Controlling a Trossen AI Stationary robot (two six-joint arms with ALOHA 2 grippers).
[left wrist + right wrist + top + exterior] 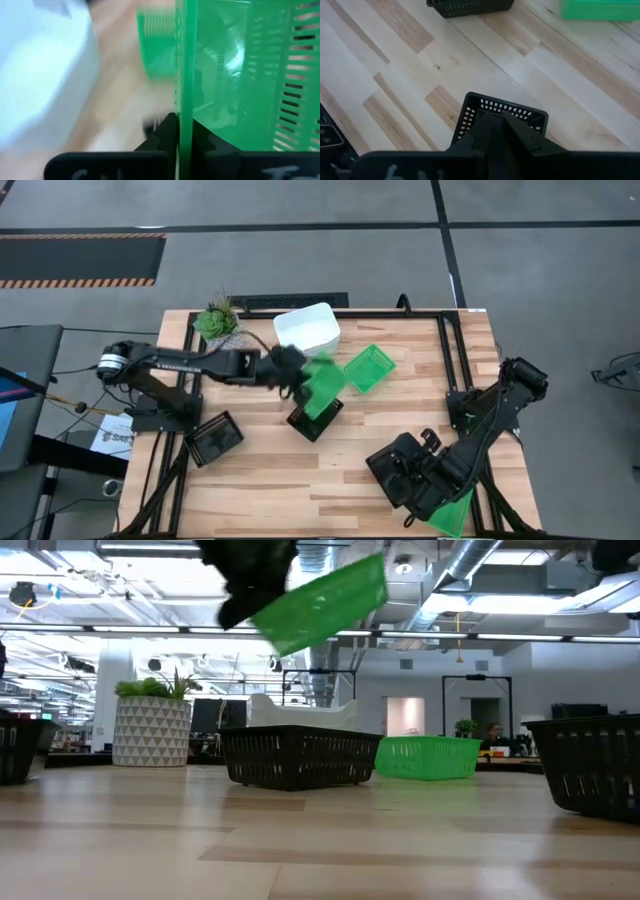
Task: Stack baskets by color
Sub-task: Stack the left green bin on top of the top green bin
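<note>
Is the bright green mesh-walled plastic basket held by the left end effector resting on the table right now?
No. In the low view the bright green mesh-walled plastic basket hangs tilted from the left end effector, well above the wooden table.

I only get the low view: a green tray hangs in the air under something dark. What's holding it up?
Observer: The left gripper is shut on one wall of that green basket; its wrist camera shows the clamp.
Operator: What's beneath it?
Observer: From above, it hangs over a black basket mid-table.
Operator: And the black tray at my far right?
Observer: The right gripper is hovering above that other black basket.
</note>
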